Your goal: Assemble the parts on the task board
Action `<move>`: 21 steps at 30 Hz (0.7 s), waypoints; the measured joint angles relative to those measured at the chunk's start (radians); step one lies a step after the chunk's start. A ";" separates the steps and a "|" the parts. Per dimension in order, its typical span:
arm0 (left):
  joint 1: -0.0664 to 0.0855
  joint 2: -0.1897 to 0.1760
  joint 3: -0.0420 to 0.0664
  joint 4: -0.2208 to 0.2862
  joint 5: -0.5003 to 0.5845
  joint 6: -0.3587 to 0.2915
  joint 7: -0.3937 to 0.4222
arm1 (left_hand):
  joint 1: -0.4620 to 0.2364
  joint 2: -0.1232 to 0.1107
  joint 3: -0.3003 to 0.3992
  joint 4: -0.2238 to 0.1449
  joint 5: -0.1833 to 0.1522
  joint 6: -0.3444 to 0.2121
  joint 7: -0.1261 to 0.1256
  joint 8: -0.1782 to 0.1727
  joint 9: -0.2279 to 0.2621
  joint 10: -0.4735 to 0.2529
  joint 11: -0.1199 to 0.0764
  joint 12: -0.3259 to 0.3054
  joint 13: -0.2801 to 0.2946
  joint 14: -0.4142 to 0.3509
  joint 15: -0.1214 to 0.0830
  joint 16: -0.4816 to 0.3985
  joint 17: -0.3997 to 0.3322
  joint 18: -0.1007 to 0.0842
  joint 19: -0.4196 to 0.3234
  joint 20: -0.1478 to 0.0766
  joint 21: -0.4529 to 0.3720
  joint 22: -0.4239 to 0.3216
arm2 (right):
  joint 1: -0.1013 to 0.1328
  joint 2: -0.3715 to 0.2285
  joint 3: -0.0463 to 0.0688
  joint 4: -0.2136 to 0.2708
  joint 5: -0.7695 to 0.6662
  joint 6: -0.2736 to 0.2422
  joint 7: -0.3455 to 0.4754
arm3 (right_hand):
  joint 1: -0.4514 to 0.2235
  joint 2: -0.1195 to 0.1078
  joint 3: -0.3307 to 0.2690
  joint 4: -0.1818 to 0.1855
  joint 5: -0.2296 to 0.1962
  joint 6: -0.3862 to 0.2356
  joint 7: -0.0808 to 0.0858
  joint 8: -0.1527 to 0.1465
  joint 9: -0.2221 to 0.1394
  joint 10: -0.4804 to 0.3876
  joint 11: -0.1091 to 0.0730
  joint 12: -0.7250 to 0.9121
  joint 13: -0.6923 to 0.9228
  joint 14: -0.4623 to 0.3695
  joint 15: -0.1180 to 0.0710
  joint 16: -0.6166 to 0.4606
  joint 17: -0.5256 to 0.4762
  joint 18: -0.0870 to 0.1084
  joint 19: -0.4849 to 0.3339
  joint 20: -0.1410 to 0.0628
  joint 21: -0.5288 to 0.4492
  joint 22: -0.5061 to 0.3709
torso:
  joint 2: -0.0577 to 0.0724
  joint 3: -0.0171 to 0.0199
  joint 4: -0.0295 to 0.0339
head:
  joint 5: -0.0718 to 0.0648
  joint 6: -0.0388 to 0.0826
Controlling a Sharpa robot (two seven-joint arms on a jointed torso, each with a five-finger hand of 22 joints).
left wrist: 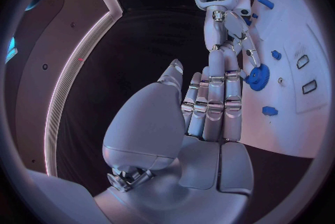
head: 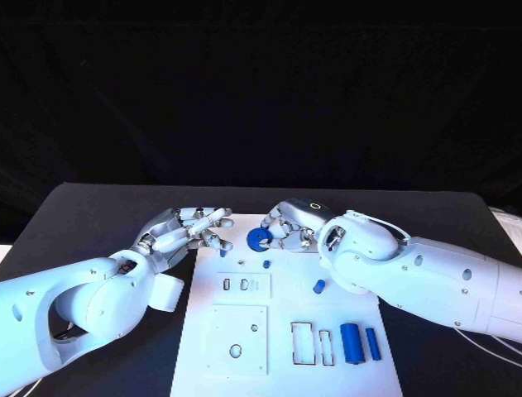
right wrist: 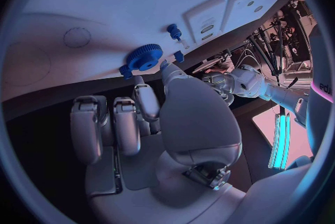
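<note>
Right hand [head: 294, 225]: fingers [right wrist: 144, 102] opening at a blue toothed gear [head: 260, 240] at the far edge of the task board [head: 287, 364]; right wrist view shows the fine teeth round the gear's rim [right wrist: 144, 57] and fingertips touching its edge. Left hand [head: 189, 231]: fingers [left wrist: 213, 102] straight, close together, holding nothing, just beside the gear; left wrist view shows the gear [left wrist: 257, 75] past the fingertips, apart from them. Board is flat, matte white, with rectangular and round cutouts. Head view adds loose parts: small blue peg [head: 266, 264], short blue cylinder [head: 319, 286], two long blue bars [head: 358, 342] lying side by side at the near right. Right wrist view shows a small knobbed blue piece [right wrist: 173, 31] standing on the board near the gear. Worktop [head: 93, 215] is matte black.
</note>
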 measured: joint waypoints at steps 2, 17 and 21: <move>0.000 0.000 0.000 0.000 0.000 0.000 0.000 | 0.000 0.000 0.000 0.000 0.000 0.000 0.000 0.000 0.000 0.000 0.000 0.000 0.000 0.000 0.000 0.000 0.000 0.000 0.000 0.000 0.000 0.000 | 0.000 -0.026 0.000 0.017 0.014 -0.020 0.006 | -0.003 -0.004 -0.002 -0.002 0.000 0.000 0.000 0.000 -0.001 0.000 0.000 0.007 0.003 0.000 0.000 0.000 0.000 0.000 0.000 0.000 0.000 0.000 | 0.000 0.0000 0.0000 | -0.002 0.001; -0.001 -0.004 0.000 -0.004 0.000 0.001 0.000 | 0.000 0.000 0.003 -0.003 0.000 0.000 0.000 0.000 0.000 0.000 0.000 0.000 0.000 0.000 0.000 0.000 0.000 0.000 0.000 0.000 0.000 0.000 | -0.030 -0.322 0.009 0.115 0.341 -0.097 0.233 | 0.113 -0.044 -0.008 -0.102 0.049 -0.007 0.000 -0.006 -0.006 0.000 0.000 0.024 0.004 0.000 0.000 0.004 0.000 0.000 0.000 0.000 0.004 0.001 | -0.018 0.0027 -0.0292 | -0.005 0.009; -0.001 -0.002 -0.001 -0.010 0.000 0.002 0.000 | 0.000 0.000 0.003 -0.003 0.000 0.000 0.000 0.000 0.000 0.000 0.000 0.000 0.000 0.000 0.000 0.000 0.000 0.000 0.000 0.000 0.000 0.000 | -0.052 -0.368 0.009 0.097 0.398 -0.104 0.281 | 0.121 -0.041 -0.011 -0.105 0.043 -0.007 0.000 -0.006 -0.006 0.000 0.000 0.026 0.004 0.000 0.000 0.004 0.000 0.000 0.000 0.000 0.004 0.001 | -0.024 0.0074 -0.0390 | -0.005 0.010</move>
